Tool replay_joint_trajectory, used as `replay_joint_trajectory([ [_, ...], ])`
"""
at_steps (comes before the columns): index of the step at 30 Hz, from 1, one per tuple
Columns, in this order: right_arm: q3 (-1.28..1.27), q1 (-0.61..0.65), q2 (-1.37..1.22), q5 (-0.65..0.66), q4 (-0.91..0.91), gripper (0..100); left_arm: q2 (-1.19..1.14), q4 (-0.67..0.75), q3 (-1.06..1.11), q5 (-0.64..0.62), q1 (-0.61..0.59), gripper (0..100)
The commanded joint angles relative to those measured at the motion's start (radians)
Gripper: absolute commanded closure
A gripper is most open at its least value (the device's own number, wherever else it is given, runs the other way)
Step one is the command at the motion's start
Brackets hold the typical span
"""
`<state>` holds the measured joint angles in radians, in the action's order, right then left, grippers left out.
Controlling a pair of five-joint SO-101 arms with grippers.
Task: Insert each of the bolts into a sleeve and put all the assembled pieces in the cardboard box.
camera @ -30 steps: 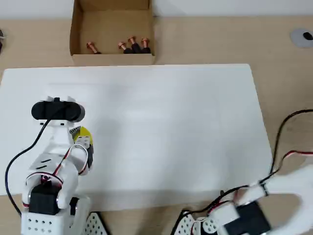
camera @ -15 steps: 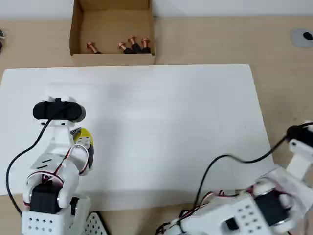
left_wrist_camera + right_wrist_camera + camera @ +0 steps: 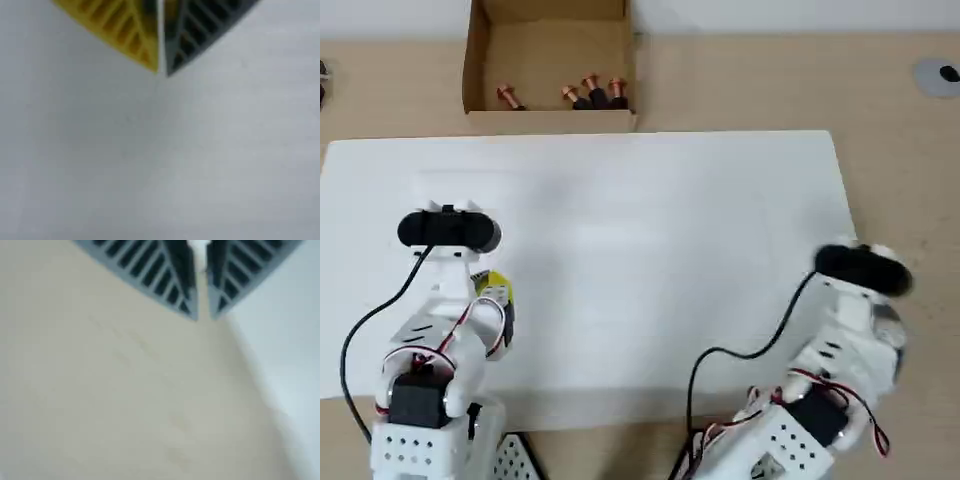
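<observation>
Mat [image 3: 650,260]: left gripper [image 3: 161,70] and right gripper [image 3: 202,315] closed on nothing; boxed bolts [image 3: 592,92] seem light, rigid, so pinch mid-length.

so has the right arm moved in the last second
Yes, the right arm swung in from the high view's lower right corner to the white mat's right edge.

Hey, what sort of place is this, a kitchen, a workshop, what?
Probably a robotics lab bench: white left arm and white right arm side by side at a light wooden table, a white mat, and a brown cardboard box holding small copper-headed bolts.
</observation>
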<state>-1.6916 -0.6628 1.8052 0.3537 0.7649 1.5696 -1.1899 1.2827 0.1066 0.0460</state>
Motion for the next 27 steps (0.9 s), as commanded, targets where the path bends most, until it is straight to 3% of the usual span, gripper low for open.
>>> replay_joint_trajectory([
  [1, -0.002, 0.249, 0.021, -0.089, -0.005, 98.7, 0.007, 0.015, 0.009, 0.003, 0.012, 99],
  [5, -0.002, 0.440, 0.021, -0.138, 0.089, 98.7, 0.007, 0.014, 0.032, 0.003, 0.011, 99],
  [10, -0.002, 0.464, 0.030, -0.130, 0.203, 98.7, 0.008, 0.015, 0.049, 0.000, 0.006, 99],
  [15, 0.001, 0.519, 0.031, -0.118, 0.206, 98.7, 0.008, 0.052, 0.060, -0.038, 0.006, 99],
  [19, -0.002, 0.496, 0.022, -0.345, 0.155, 98.7, 0.008, 0.112, 0.106, -0.141, 0.005, 99],
  [22, -0.002, 0.418, 0.022, -0.364, 0.121, 98.7, 0.008, 0.143, 0.124, -0.180, 0.005, 99],
  [27, -0.002, 0.406, 0.022, -0.430, 0.124, 93.5, 0.008, 0.207, 0.222, -0.265, -0.014, 99],
])
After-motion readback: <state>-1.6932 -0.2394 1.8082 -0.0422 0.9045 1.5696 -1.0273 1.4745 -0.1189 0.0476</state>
